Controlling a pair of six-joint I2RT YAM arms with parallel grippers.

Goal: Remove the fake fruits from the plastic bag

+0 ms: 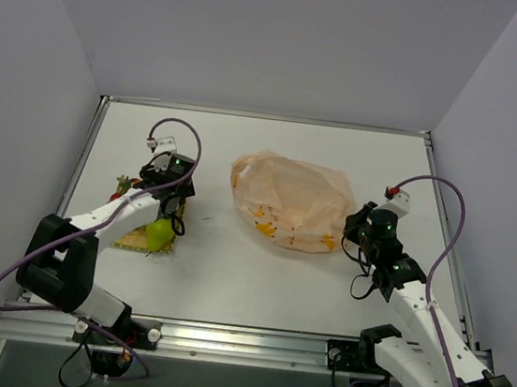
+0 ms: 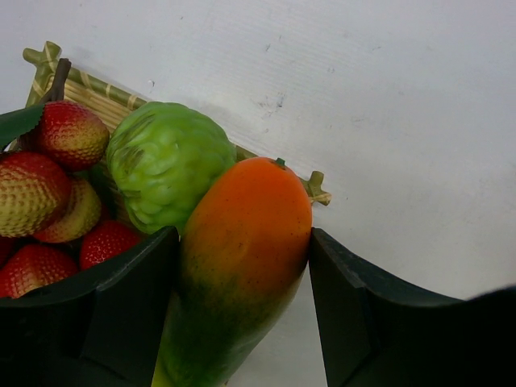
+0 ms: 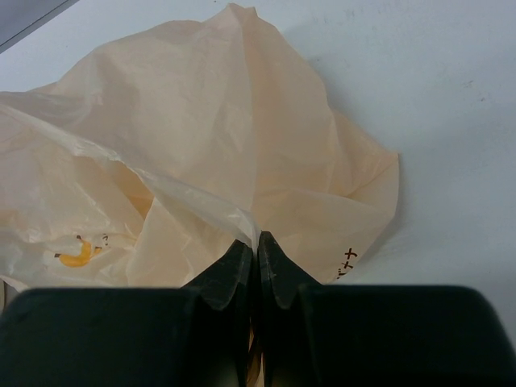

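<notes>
The peach-orange plastic bag (image 1: 291, 200) with banana prints lies crumpled mid-table. My right gripper (image 1: 355, 232) is at its right edge, and in the right wrist view it (image 3: 256, 248) is shut on a thin fold of the bag (image 3: 201, 145). My left gripper (image 1: 173, 219) hangs over the woven mat (image 1: 128, 242) at the left. In the left wrist view it (image 2: 242, 270) is shut on the orange-green mango-like fruit (image 2: 246, 234), low over the mat's edge. The yellow-green pear-like fruit (image 2: 165, 165) and the red berry bunch (image 2: 48, 185) lie on the mat (image 2: 97, 93).
The table has a raised metal rim (image 1: 89, 149) on all sides and grey walls beyond it. White tabletop (image 1: 248, 277) lies between the mat and the bag. Purple cables loop above both arms.
</notes>
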